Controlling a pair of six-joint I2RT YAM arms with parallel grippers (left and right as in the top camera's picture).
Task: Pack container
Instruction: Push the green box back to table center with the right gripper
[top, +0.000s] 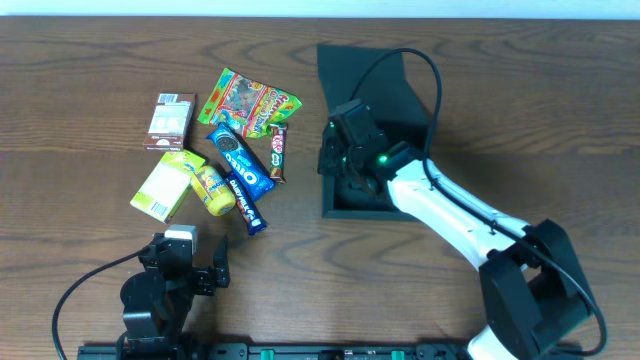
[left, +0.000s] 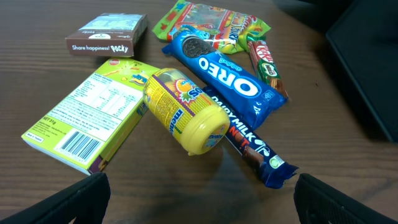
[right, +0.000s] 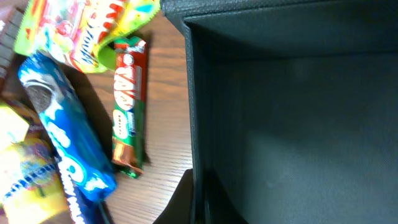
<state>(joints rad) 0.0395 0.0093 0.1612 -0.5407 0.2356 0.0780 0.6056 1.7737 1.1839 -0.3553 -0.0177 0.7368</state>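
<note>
Dark wood-grain table (top: 80, 80) fills every view, with a pale strip along its far edge. On the right half stands the container (top: 358, 212), a dark teal-green box with its flap lid (top: 375, 80) thrown open toward the far side; what shows of its inside in the right wrist view is bare. The white right arm reaches in from the near right, and the right gripper (top: 338, 165) sits at the box's left wall with its jaws closed; whether they pinch that wall I cannot tell. Left of the box lies a cluster of snacks. A brown Pocky box (top: 170, 120) is at the left, and a bright gummy bag (top: 250, 100) lies nearest the far edge. A blue Oreo pack (top: 240, 160) lies just beside a KitKat bar (top: 277, 152), a snack close to the container. A Dairy Milk bar (top: 247, 200) runs partly under the Oreo pack. A yellow tube (top: 213, 188) leans against a yellow-green carton (top: 167, 185). Near the front edge, the left gripper (top: 187, 262) hangs with its jaws spread wide, holding nothing, facing the snacks.
</note>
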